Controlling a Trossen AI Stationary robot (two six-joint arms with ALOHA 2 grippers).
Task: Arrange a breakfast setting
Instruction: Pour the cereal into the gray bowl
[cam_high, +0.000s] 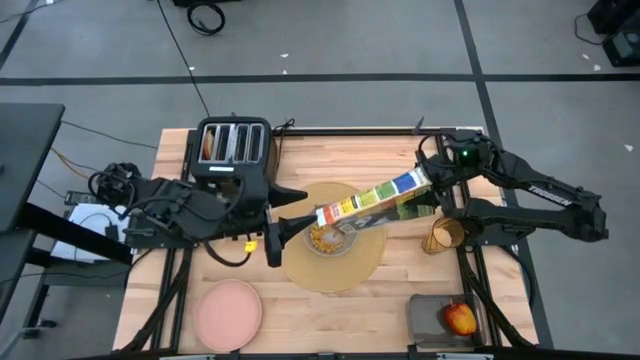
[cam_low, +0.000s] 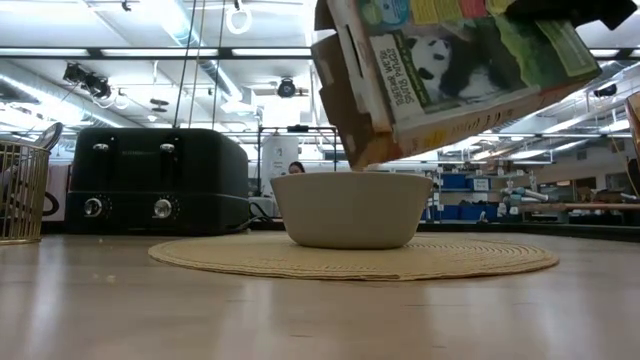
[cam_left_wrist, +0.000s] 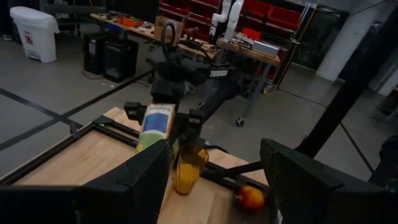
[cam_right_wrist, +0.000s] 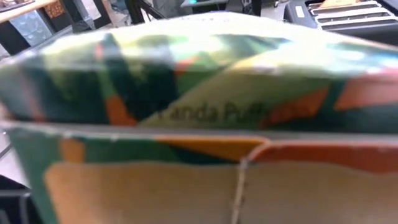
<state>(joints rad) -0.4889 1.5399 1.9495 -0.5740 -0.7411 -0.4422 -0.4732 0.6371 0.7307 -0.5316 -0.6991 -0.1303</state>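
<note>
A colourful cereal box (cam_high: 370, 200) hangs slanted over the pale grey bowl (cam_high: 328, 240), with my right gripper (cam_high: 428, 195) shut on it. In the low view the box's open end (cam_low: 350, 130) points down just above the bowl (cam_low: 352, 208). Cereal lies in the bowl, which stands on the round tan placemat (cam_high: 350, 270). My left gripper (cam_high: 283, 232) is open high above the table, left of the bowl, with nothing between its fingers. The amber tumbler (cam_high: 446, 235) stands right of the mat. The pink plate (cam_high: 228, 312) lies near the front left. My right gripper holds the cereal box at its closed end (cam_high: 418, 190), coming from the table's right side. The box fills the right wrist view and hides the fingers. It is lifted clear and tilted, its open end lowest, over the bowl.
A black four-slot toaster (cam_high: 233, 148) stands at the far left. A dark mesh basket (cam_high: 430, 320) at the front right holds the red apple (cam_high: 460, 318). Bare wood shows between the plate and the basket.
</note>
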